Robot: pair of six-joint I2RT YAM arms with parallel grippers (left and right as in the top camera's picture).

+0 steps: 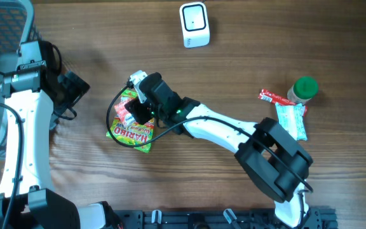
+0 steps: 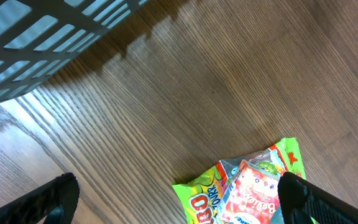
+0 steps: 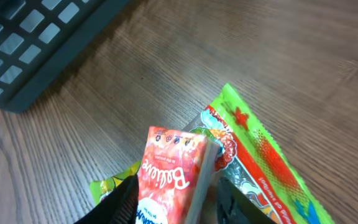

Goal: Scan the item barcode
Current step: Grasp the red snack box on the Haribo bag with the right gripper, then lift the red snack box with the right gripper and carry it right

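I looked down on a brown wooden table [image 1: 246,70] with grain running across it. At the ten o'clock corner of the overhead view sat a grey mesh basket [image 1: 5,25], and its grid also filled the upper left of both wrist views [image 2: 36,37] [image 3: 23,43]. Out toward three o'clock stood a small bottle with a green lid [image 1: 304,89]. A red and white wrapper [image 1: 273,97] lay just beside it at its nine o'clock, and a pale blue packet [image 1: 292,121] lay at its six o'clock. Near the middle, toward eight o'clock, a green Haribo bag [image 1: 132,134] lay flat.

Glossy plastic packet [image 3: 169,177], matt wood-grain table [image 3: 260,56]
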